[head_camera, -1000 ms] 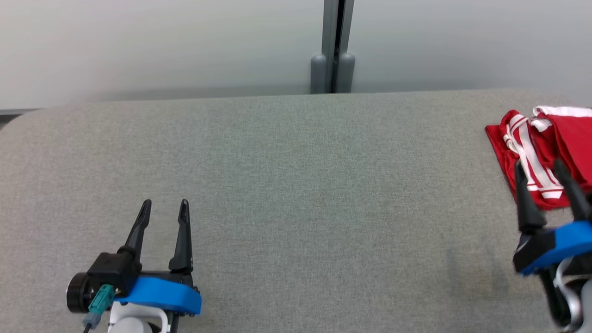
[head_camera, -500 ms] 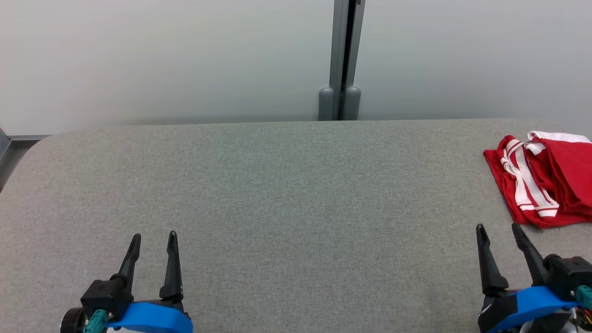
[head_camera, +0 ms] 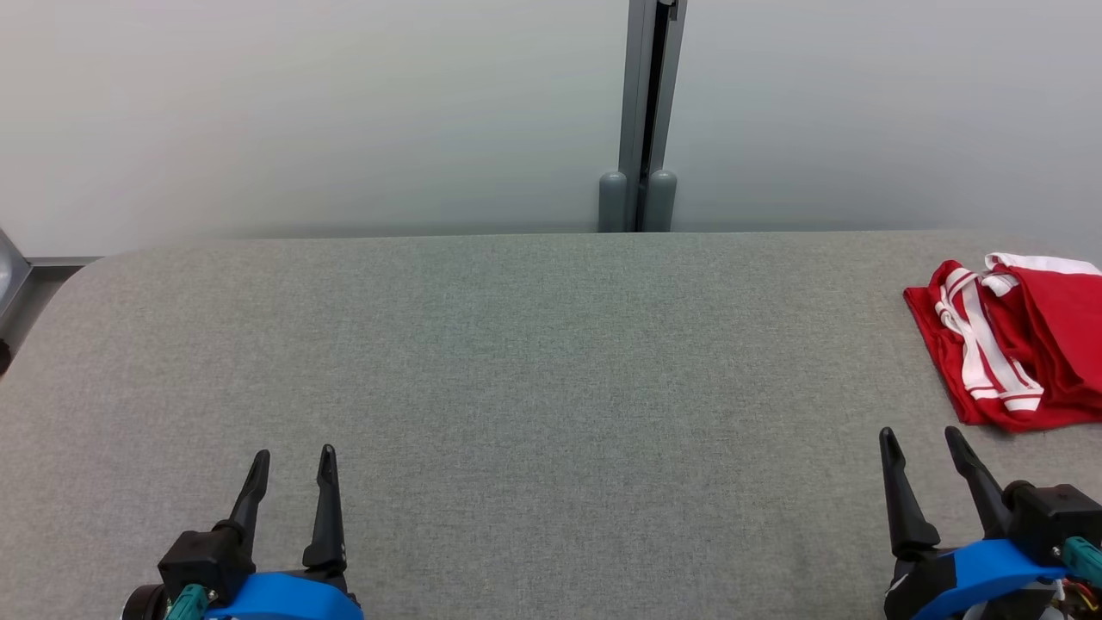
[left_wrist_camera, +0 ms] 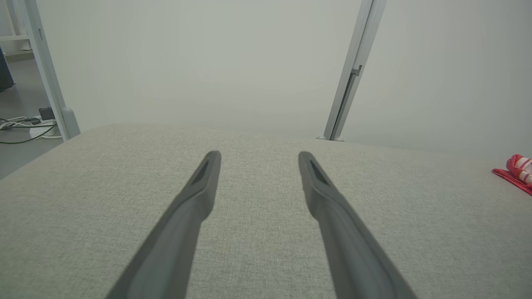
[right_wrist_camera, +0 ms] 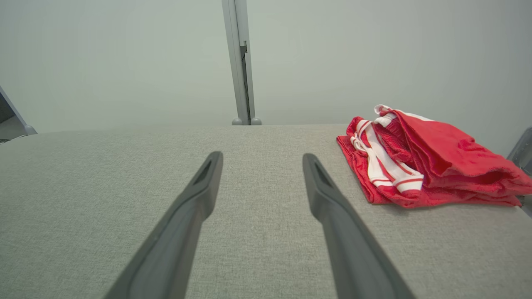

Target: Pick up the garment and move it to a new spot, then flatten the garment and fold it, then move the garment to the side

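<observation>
Wide grey fabric-covered table (head_camera: 551, 362) with rounded far corners, backed by a pale, evenly lit wall (head_camera: 301, 112) split by a grey metal post (head_camera: 641, 112). Grey floor (left_wrist_camera: 12, 104) beyond the table's corner carries loose cables (left_wrist_camera: 25, 122), possibly a power strip too; too small to tell.

The bench (head_camera: 551, 362) wears matt, coarse-woven grey cloth. The red garment (head_camera: 1050, 344) is soft knit fabric. The left hand (head_camera: 294, 455) and right hand (head_camera: 919, 435) have matt dark plastic fingers (head_camera: 327, 504); the post (head_camera: 644, 103) is smooth metal.
</observation>
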